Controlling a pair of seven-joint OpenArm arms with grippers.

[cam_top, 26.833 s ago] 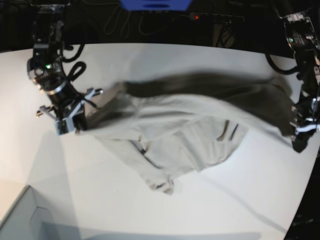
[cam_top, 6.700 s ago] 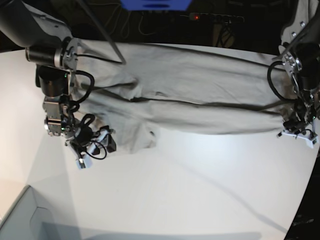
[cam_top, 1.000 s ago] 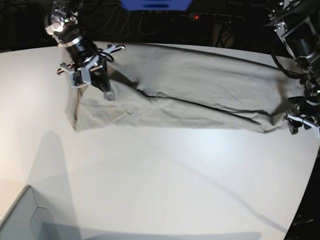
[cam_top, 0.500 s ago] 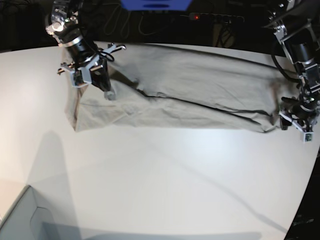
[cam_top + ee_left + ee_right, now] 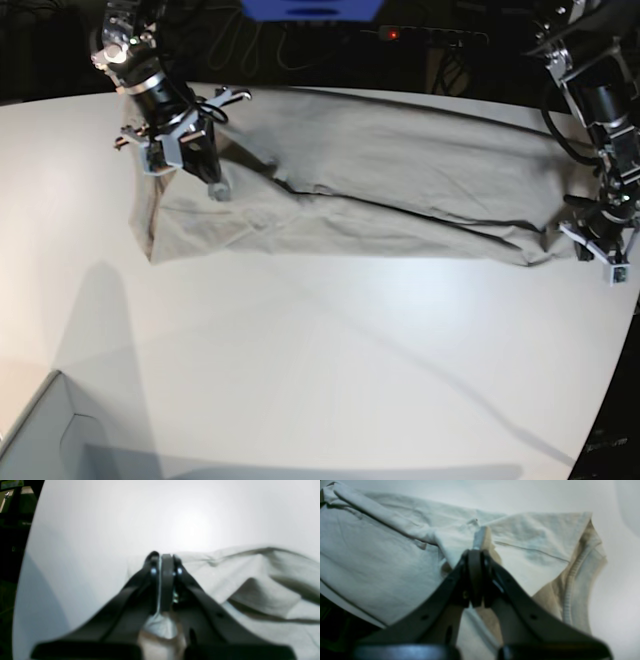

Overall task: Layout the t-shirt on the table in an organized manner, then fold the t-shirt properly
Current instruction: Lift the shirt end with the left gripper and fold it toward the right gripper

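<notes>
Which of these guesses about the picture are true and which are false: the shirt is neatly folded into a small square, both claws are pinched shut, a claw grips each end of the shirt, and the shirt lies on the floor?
1. The t-shirt is folded into a small square. False: it lies stretched in a long wrinkled band across the table.
2. Both claws are pinched shut. True: the left gripper and the right gripper both have their jaws together.
3. A claw grips each end of the shirt. True: each is closed on cloth at opposite ends.
4. The shirt lies on the floor. False: it rests on the white table.
</notes>
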